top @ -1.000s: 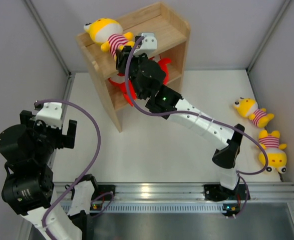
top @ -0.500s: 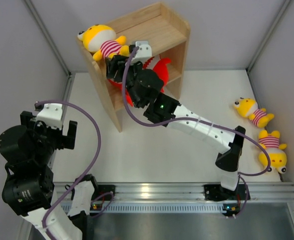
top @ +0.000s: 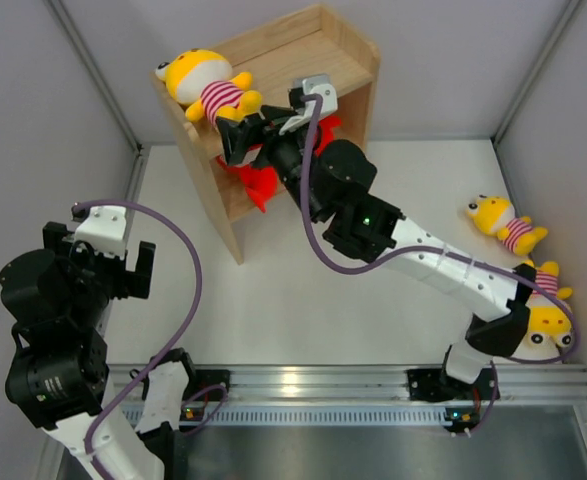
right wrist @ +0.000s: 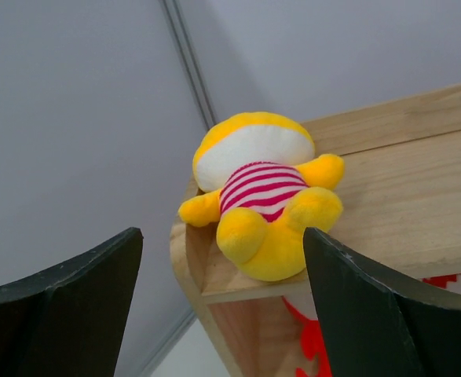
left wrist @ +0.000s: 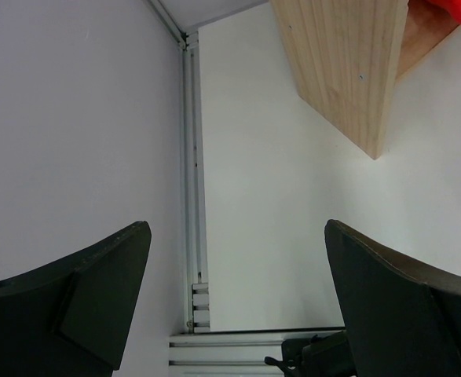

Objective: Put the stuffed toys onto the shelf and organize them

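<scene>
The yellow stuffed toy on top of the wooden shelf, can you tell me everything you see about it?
It is a soft, plush yellow stuffed toy with a big round head, a white face patch and a red-and-white striped shirt. It lies face up at the left end of the light wooden shelf's top tier, feet just behind the front rim. The right gripper is open just in front of it, not gripping it.
</scene>
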`<move>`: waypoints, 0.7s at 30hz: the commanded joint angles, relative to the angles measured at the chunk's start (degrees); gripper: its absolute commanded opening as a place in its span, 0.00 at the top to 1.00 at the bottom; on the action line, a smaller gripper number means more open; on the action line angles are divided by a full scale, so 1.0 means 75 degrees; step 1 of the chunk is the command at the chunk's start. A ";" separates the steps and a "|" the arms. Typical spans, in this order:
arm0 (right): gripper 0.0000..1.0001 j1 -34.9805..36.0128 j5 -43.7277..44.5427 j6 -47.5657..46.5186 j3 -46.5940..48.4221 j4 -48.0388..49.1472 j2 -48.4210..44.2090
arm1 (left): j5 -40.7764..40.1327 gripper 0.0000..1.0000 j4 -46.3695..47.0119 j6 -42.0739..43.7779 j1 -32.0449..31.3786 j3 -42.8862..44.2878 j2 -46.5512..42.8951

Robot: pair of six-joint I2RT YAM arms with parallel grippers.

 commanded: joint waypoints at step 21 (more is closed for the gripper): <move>0.25 -1.1988 -0.4009 0.2689 -0.6431 -0.3046 -0.2791 | -0.0434 0.02 0.0418 0.0046 -0.0170 -0.1818 -0.0424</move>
